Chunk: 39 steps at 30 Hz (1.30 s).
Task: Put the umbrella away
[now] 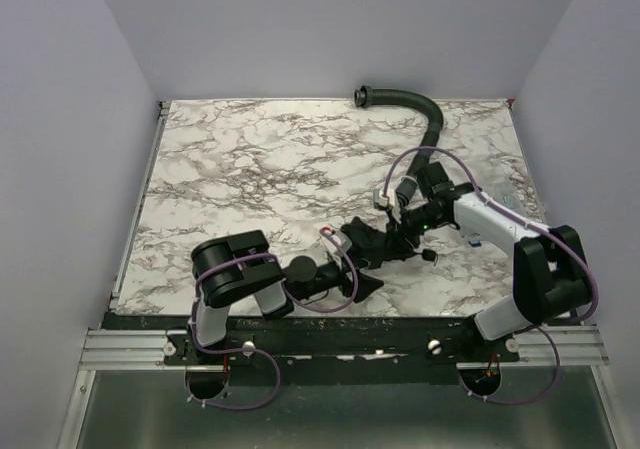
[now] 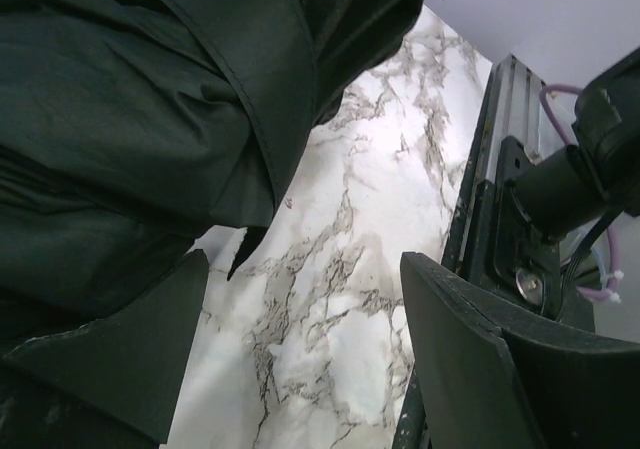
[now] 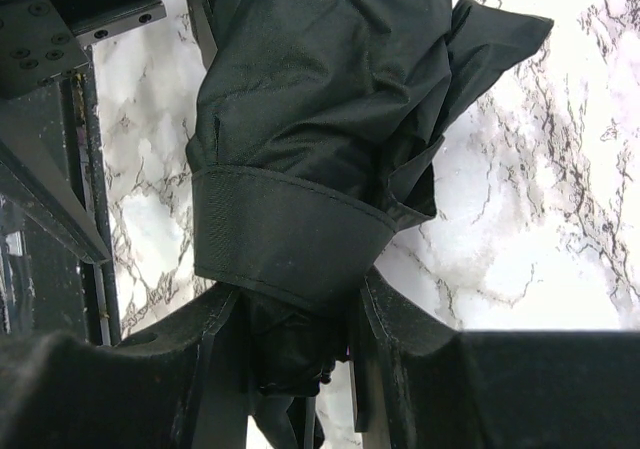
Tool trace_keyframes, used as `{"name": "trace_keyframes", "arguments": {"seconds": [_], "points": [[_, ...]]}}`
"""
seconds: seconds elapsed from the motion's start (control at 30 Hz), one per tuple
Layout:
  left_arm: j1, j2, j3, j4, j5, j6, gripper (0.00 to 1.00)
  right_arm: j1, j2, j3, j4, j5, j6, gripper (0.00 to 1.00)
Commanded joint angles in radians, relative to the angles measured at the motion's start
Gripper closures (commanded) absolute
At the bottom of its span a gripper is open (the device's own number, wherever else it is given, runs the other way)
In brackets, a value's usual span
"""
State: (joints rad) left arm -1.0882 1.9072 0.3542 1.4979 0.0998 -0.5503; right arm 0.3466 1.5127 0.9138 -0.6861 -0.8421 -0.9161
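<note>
Trouble might come if the umbrella (image 3: 320, 119) slipped, since only the right hand (image 3: 295, 319) squeezed it and the left hand (image 2: 300, 269) was spread apart.

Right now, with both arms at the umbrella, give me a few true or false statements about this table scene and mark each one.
1. The right gripper is clamped on the umbrella. True.
2. The umbrella's canopy is spread wide. False: it is a folded black bundle.
3. The left gripper has its jaws apart, with the marble table showing between them. True.
4. The ribbed hose lies beside the arm bases. False: it curves around the table's far right corner.
</note>
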Motion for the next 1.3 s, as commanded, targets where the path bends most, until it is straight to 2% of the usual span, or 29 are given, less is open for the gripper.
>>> {"name": "trace_keyframes", "arguments": {"seconds": [0.0, 0.13, 0.27, 0.3, 0.37, 0.57, 0.73, 0.93, 1.23, 1.27], "points": [[-0.009, 0.015, 0.043, 0.095, -0.071, -0.084, 0.23, 0.017, 0.014, 0.033, 0.02, -0.113, 0.047, 0.99], [-0.009, 0.024, 0.052, 0.095, -0.08, -0.135, 0.33, 0.017, 0.02, 0.033, 0.027, -0.111, 0.06, 0.99], [-0.009, 0.059, 0.081, 0.094, -0.044, -0.156, 0.49, 0.017, 0.027, 0.035, 0.031, -0.11, 0.07, 0.99], [-0.009, 0.066, 0.083, 0.093, -0.044, -0.163, 0.5, 0.017, 0.029, 0.036, 0.032, -0.104, 0.071, 0.99], [-0.009, 0.063, 0.067, 0.094, -0.042, -0.159, 0.48, 0.016, 0.037, 0.031, 0.036, -0.083, 0.071, 0.99], [-0.009, -0.003, -0.042, 0.095, -0.059, -0.092, 0.3, 0.017, 0.085, 0.013, 0.045, -0.044, 0.04, 0.99], [-0.009, 0.042, -0.019, 0.095, -0.092, -0.185, 0.29, 0.02, 0.098, 0.025, 0.049, -0.058, 0.056, 0.99], [-0.015, 0.06, 0.037, 0.088, -0.142, -0.211, 0.3, 0.023, 0.099, 0.025, 0.053, -0.065, 0.069, 1.0], [-0.016, 0.116, 0.074, 0.058, -0.149, -0.253, 0.64, 0.023, 0.113, 0.027, 0.05, -0.07, 0.072, 0.99], [-0.016, 0.116, 0.075, 0.051, -0.149, -0.252, 0.73, 0.023, 0.115, 0.028, 0.047, -0.068, 0.071, 0.99]]}}
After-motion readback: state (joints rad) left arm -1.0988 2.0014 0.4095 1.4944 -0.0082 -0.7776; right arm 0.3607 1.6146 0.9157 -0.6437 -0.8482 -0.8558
